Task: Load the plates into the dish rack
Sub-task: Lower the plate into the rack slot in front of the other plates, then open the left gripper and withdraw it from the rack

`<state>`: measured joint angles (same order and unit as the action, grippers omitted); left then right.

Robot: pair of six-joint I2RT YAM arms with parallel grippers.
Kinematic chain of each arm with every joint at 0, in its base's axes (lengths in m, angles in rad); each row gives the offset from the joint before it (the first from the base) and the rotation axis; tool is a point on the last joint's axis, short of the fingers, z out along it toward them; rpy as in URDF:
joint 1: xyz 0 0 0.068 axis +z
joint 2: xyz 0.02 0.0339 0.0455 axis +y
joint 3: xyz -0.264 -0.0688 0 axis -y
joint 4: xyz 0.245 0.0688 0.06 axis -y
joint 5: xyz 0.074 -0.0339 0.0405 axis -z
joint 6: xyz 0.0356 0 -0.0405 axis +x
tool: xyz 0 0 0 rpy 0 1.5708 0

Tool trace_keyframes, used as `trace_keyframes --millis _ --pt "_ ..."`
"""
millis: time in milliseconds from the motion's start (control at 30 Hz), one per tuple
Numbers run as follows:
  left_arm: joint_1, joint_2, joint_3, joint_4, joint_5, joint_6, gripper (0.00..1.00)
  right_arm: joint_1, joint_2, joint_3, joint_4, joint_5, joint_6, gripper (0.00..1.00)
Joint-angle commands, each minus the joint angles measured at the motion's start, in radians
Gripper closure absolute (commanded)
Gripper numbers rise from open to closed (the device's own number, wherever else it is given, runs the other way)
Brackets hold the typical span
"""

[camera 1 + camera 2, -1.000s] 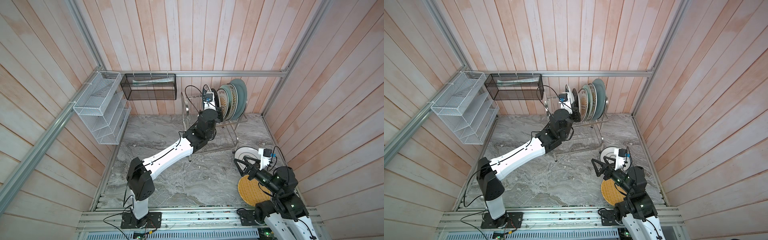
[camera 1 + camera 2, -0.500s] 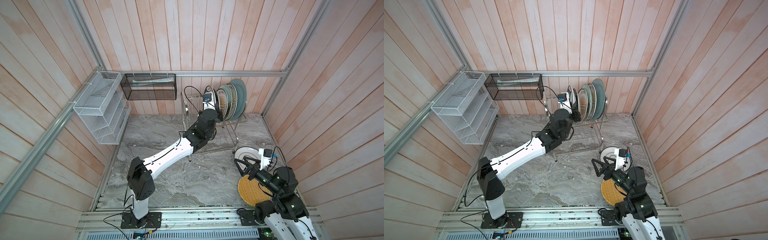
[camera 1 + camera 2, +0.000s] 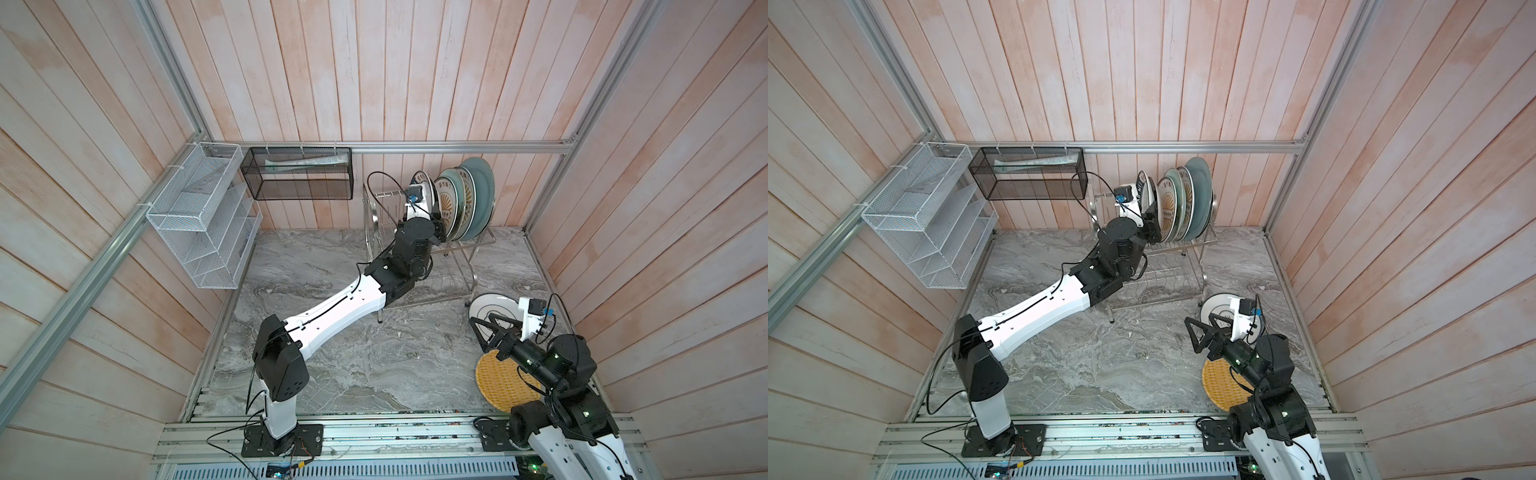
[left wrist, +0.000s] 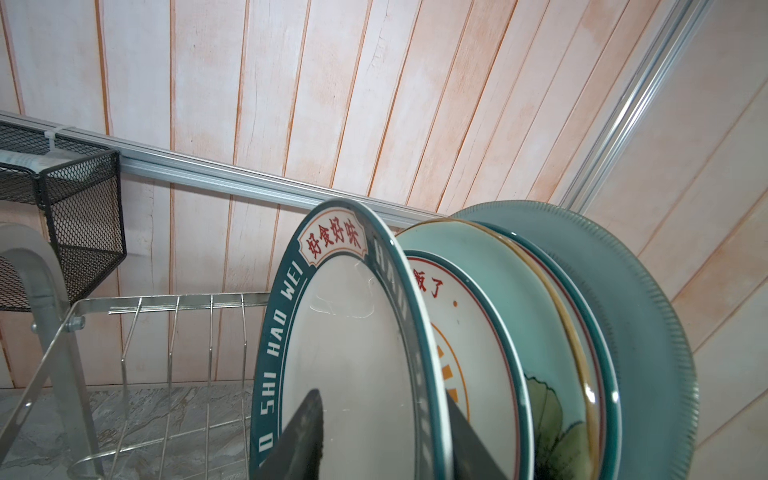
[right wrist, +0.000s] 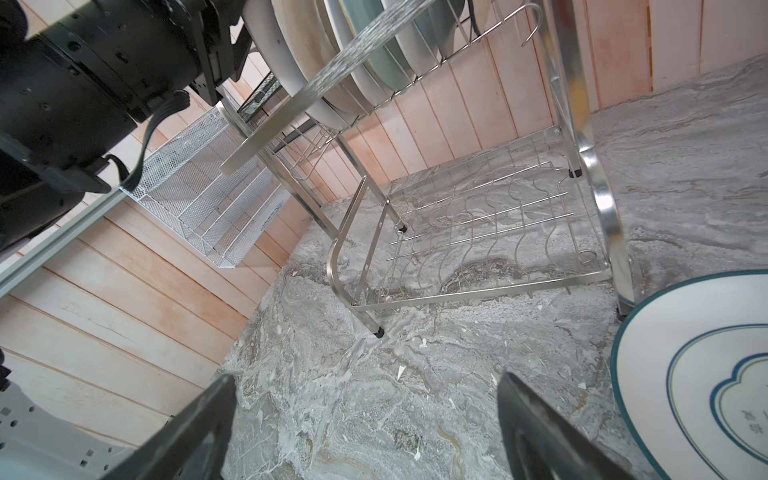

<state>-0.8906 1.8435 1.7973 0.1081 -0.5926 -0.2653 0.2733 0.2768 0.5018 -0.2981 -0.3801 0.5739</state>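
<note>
The dish rack (image 3: pixel 457 266) stands at the back with several plates upright in its top tier, a grey-blue plate (image 3: pixel 482 195) at the far end. My left gripper (image 4: pixel 380 399) is open. Its jaws stand on either side of the rim of the nearest one, a white lettered plate (image 4: pixel 353 332), which sits in its slot next to an orange-sunburst plate (image 4: pixel 465 332). My right gripper (image 5: pixel 365 378) hangs wide open over bare marble, holding nothing. Beside it a second white plate (image 5: pixel 685 374) lies flat. A yellow woven plate (image 3: pixel 498 382) lies under the right arm.
A white mesh organiser (image 3: pixel 199 224) hangs on the left wall. A black mesh basket (image 3: pixel 299 178) hangs on the back rail. The rack's lower tier (image 5: pixel 478 216) holds nothing. The left arm (image 3: pixel 345 307) stretches diagonally across the marble floor.
My left gripper's jaws stand open around the rim of the white lettered plate, which stays upright in the rack. The right arm has not moved.
</note>
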Motion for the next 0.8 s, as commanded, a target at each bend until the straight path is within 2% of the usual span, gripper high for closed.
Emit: trace_keyframes --millis 0,333,467,600,700,767 --pt "-0.008 -0.064 0.028 -0.009 0.043 0.008 0.55 0.003 -0.002 0.018 -0.021 0.033 -0.008 0.02" --pt "-0.002 -0.191 0.015 -0.061 0.083 0.029 0.50 0.004 0.043 0.060 -0.043 0.090 -0.034 0.02" --pt "0.009 -0.305 -0.046 -0.091 0.186 0.046 0.48 0.003 0.087 0.079 -0.034 0.135 -0.048 0.02" --pt "0.029 -0.470 -0.201 -0.124 0.297 0.048 0.45 0.001 0.157 0.098 -0.020 0.201 -0.053 0.02" --pt "0.040 -0.616 -0.354 -0.154 0.380 0.080 0.34 -0.001 0.189 0.100 0.003 0.260 -0.053 0.02" --pt "0.041 -0.715 -0.468 -0.179 0.407 0.142 0.18 -0.010 0.222 0.104 0.009 0.295 -0.054 0.02"
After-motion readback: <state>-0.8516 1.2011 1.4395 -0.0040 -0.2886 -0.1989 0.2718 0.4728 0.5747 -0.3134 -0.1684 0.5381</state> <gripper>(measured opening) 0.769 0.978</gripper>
